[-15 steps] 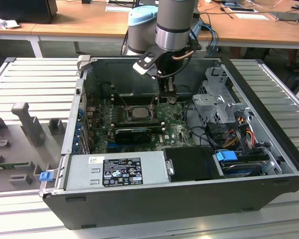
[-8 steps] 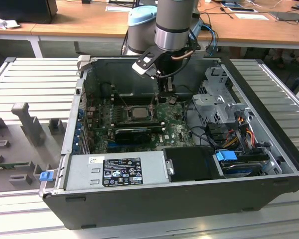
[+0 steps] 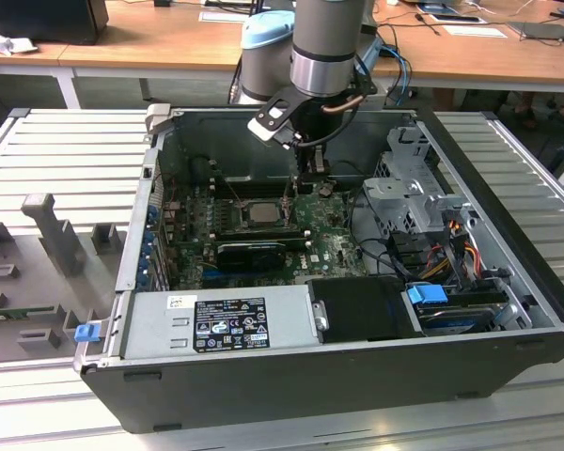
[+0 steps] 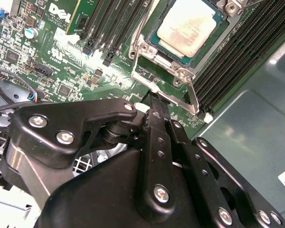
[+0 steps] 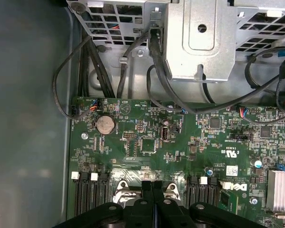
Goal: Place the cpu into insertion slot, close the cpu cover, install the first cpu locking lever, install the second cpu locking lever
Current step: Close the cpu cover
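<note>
Near the middle of the green circuit board [image 5: 190, 137], the cpu [image 4: 186, 29] sits in the insertion slot [image 3: 235, 213], with the silver cpu cover [image 4: 143, 47] lying down around it. The end effector [image 4: 152, 96] hangs at the slot's edge, just beside a thin cpu locking lever [image 4: 194, 97]. Its fingers are pressed together, and nothing is visibly held between them.

Tan-grey with rusty smudges on the cpu [image 4: 186, 29]; silver on the cpu cover [image 4: 173, 71]; green across the circuit board [image 5: 180, 142]; black on the gripper [image 4: 154, 102].

White print [image 4: 60, 14] on motherboard [image 4: 47, 52], label [image 3: 228, 324] on power supply [image 3: 155, 324].
</note>
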Motion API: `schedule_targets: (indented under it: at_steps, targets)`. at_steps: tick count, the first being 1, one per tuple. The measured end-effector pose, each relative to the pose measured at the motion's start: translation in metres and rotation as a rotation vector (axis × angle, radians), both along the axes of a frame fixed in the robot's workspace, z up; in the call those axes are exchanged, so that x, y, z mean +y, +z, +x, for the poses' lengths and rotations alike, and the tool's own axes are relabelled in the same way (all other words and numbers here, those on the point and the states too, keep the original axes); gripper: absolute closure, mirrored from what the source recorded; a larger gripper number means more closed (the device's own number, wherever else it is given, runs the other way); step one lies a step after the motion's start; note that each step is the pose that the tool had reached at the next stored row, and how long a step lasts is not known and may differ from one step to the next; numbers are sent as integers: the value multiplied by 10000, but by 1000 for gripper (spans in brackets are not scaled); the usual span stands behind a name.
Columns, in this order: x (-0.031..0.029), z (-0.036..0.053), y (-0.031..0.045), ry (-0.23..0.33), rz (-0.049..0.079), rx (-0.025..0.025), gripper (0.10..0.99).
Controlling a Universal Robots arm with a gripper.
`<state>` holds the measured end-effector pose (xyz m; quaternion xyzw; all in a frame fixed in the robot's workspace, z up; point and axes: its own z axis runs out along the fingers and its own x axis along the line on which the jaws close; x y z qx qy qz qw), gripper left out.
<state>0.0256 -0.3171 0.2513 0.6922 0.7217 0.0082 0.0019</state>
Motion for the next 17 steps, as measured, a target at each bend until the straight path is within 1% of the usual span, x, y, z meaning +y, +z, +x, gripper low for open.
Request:
schedule_targets:
  at_steps: [17]
  targets:
    - [0, -35, 0, 0, 0, 0, 980]
